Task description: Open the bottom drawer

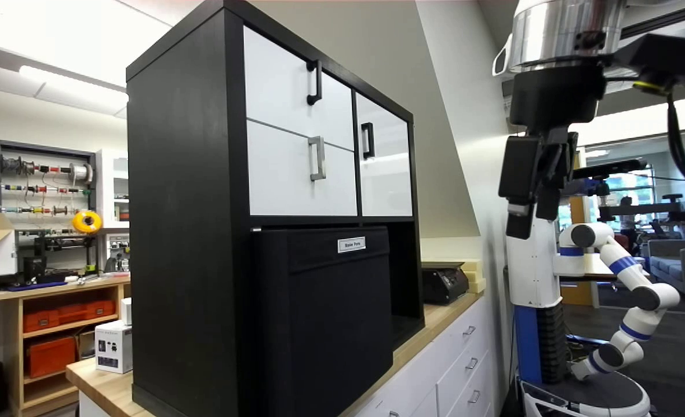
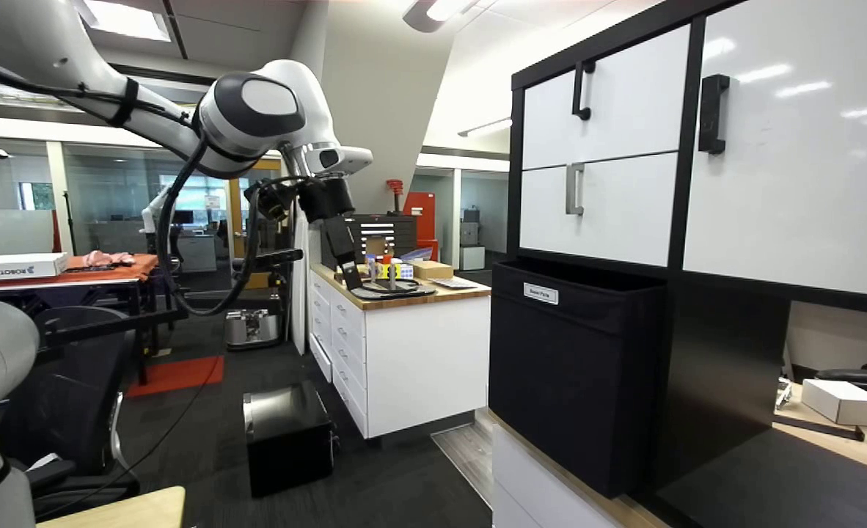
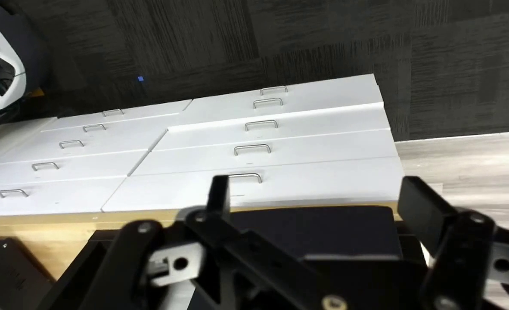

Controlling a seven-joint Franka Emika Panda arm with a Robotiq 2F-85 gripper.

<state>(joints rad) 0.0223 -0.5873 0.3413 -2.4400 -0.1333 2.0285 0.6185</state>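
The bottom drawer (image 1: pixel 281 179) is a white flat front with a vertical grey bar handle (image 1: pixel 319 159), set in the black cabinet (image 1: pixel 180 202). In an exterior view the bottom drawer (image 2: pixel 620 213) and its handle (image 2: pixel 571 189) also show. It looks shut, flush with the cabinet front. My gripper (image 1: pixel 534 219) hangs fingers down, in front of the cabinet and well apart from the handle; it also shows in an exterior view (image 2: pixel 350 275). In the wrist view the gripper (image 3: pixel 315 185) has its fingers wide apart with nothing between them. The bottom drawer is out of the wrist view.
A white drawer (image 1: pixel 276 81) with a black handle sits above. A white front (image 1: pixel 384 168) with a black handle is beside it. A black fabric bin (image 1: pixel 336 313) juts out below. Lower white drawers (image 3: pixel 280 146) line the counter. A black box (image 2: pixel 287 440) stands on the floor.
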